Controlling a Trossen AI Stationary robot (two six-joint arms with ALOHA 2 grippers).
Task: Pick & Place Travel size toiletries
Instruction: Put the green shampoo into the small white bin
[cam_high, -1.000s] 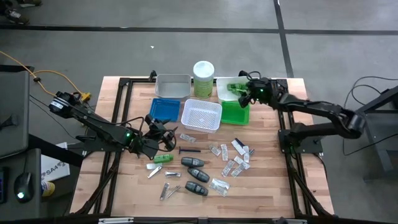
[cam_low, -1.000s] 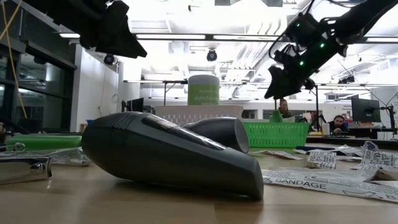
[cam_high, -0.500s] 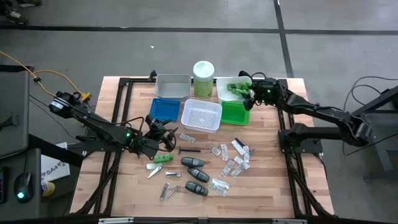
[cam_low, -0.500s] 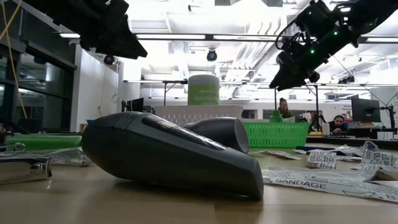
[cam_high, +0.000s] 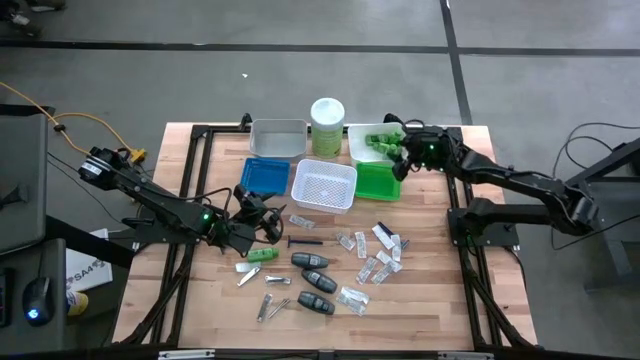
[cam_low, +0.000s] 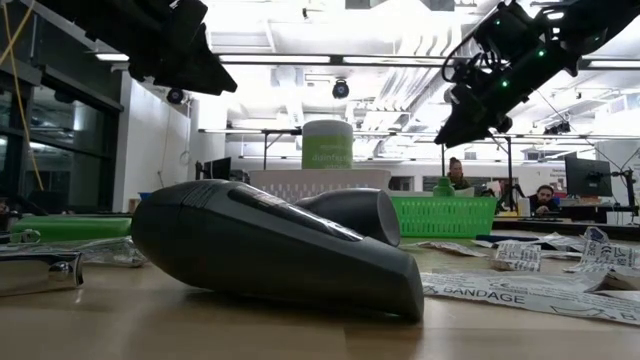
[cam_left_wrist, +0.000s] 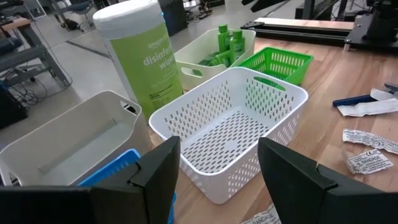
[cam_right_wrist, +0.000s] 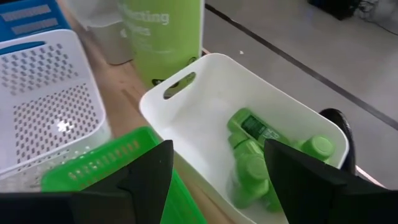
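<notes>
Green tubes (cam_right_wrist: 252, 152) inside white tray (cam_right_wrist: 186, 118), seen in both wrist views and from above

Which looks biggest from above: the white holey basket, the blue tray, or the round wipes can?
1. white holey basket
2. blue tray, a bit smaller
3. wipes can, though from above you mostly see just its lid.

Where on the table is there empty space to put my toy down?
Bare wood runs along the table's near edge, below the clippers and dark cases, and on the right side past the packets. The far left corner beside the grey tray is bare too. The middle is crowded with small items, and the far edge with trays.
</notes>
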